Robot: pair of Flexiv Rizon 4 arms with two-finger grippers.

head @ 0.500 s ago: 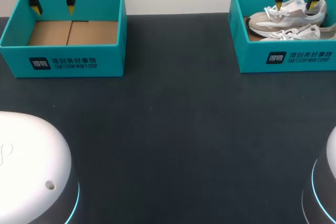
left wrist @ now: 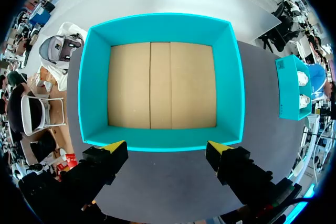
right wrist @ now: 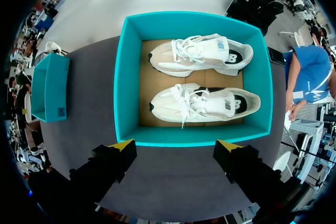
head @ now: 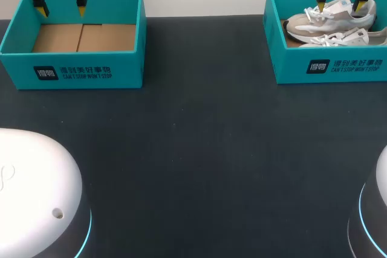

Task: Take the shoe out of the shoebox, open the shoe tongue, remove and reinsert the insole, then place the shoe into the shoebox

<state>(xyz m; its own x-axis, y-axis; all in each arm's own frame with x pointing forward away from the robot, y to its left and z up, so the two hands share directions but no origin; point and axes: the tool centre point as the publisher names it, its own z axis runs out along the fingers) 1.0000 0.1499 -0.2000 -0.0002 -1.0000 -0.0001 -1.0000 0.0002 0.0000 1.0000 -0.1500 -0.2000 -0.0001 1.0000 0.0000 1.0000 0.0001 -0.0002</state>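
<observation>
Two pale shoes lie side by side in the teal shoebox (head: pixel 329 67) at the bench's far right. The farther shoe (right wrist: pixel 202 56) and the nearer shoe (right wrist: pixel 207 103) both point their toes at the wall closest to the bench's middle. Both are white and beige with white laces, and each has a dark logo on its insole. The box front carries a dark square emblem and two lines of dark print, as does the front of the second teal box (head: pixel 72 74) at far left. That box shows a brown cardboard floor.

The right tool (head: pixel 339 9) hangs above the shoes, its yellow-tipped fingers spread wide and touching nothing. From its own wrist, the right tool (right wrist: pixel 176 145) looks straight down into the shoebox. The left tool (head: pixel 61 11) hangs over the second box, equally open and gripping nothing. The dark bench (head: pixel 199 149) lies between the boxes.
</observation>
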